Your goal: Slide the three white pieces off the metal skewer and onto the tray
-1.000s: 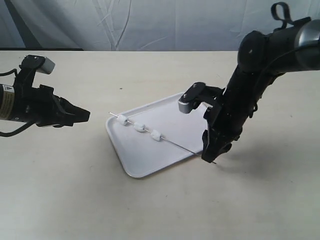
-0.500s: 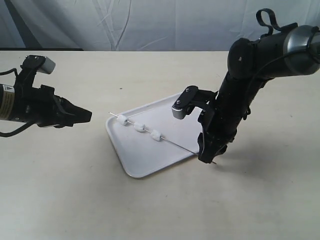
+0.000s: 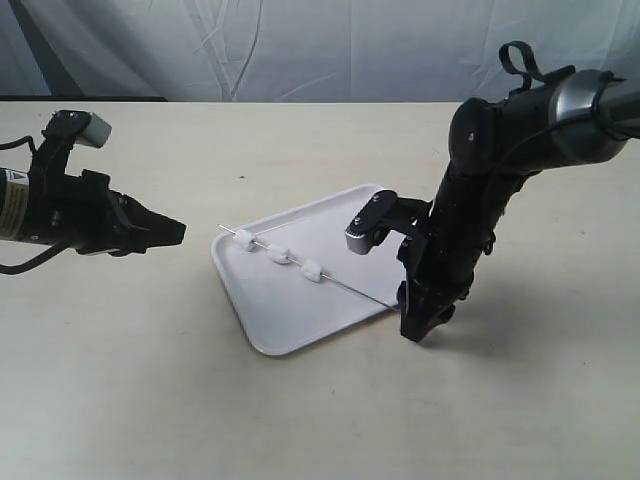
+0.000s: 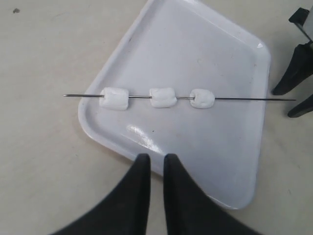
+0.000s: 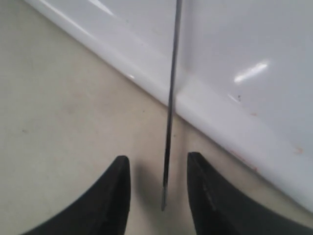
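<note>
Right gripper [image 3: 415, 325] is down at the tray's [image 3: 300, 310] 4 o'clock corner, just off the rim and over the table [image 3: 150, 380]. In my right wrist view its fingers [image 5: 120, 196] stand apart on either side of the metal skewer [image 5: 171, 98]. The rod's end sits in the gap with daylight on both sides, so it's not clamped. I can't tell if the fingertips touch the table.

Skewer [image 3: 350, 287] lies across the tray from about 10 o'clock to 4 o'clock, and both ends overhang the rim.

All three white pieces are on the rod, over the tray's 10 o'clock half:
- first [image 3: 243, 238], near the rim
- second [image 3: 279, 255]
- third [image 3: 313, 270], toward the centre

They're close together but not touching.

Left gripper [image 3: 175, 232] is at the tray's 9 o'clock, clear of the rim and pointed at it. Left wrist view shows its fingers [image 4: 139, 196] all but together with only a thin slit between them, gripping nothing.
</note>
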`<state>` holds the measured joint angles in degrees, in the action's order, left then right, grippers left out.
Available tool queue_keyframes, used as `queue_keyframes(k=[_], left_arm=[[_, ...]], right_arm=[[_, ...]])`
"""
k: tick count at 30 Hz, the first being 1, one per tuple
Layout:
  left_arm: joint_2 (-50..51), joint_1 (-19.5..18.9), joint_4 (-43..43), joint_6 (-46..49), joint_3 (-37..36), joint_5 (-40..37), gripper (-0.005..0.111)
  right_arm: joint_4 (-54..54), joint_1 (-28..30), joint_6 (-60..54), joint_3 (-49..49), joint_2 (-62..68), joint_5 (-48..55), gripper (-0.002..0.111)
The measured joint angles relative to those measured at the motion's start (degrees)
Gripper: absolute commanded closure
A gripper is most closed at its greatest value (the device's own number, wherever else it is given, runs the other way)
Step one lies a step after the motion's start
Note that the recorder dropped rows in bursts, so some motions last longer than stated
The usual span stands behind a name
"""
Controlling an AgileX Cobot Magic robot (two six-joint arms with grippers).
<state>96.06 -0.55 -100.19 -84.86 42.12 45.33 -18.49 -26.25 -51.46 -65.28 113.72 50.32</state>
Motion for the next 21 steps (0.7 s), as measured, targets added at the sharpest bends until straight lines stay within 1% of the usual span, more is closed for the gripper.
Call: queue_keyframes(k=[5,6,8,10,11,15,21], left_arm=[[0.0,0.0,0.0,0.0,0.0,0.2,0.095],[0.0,0.0,0.0,0.0,0.0,0.2,0.095],[0.0,0.0,0.0,0.0,0.0,0.2,0.095],[0.0,0.0,0.0,0.0,0.0,0.2,0.095],[0.0,0.0,0.0,0.0,0.0,0.2,0.095],[0.0,0.0,0.0,-0.4,0.0,0.5,0.095],[0.0,0.0,0.0,-4.1,0.0,0.6,0.095]], right_arm=[[0.0,0.0,0.0,0.0,0.2,-0.6,0.072],[0.0,0.0,0.0,0.0,0.3,-0.6,0.076],[-0.3,0.0,0.0,0.0,0.3,-0.6,0.088],[-0.6,0.0,0.0,0.0,0.3,-0.6,0.105],[-0.6,0.0,0.0,0.0,0.3,-0.7,0.109],[-0.7,0.0,0.2,0.0,0.3,-0.8,0.108],[-1.1,0.0,0.2,0.0,0.3,-0.6,0.108]])
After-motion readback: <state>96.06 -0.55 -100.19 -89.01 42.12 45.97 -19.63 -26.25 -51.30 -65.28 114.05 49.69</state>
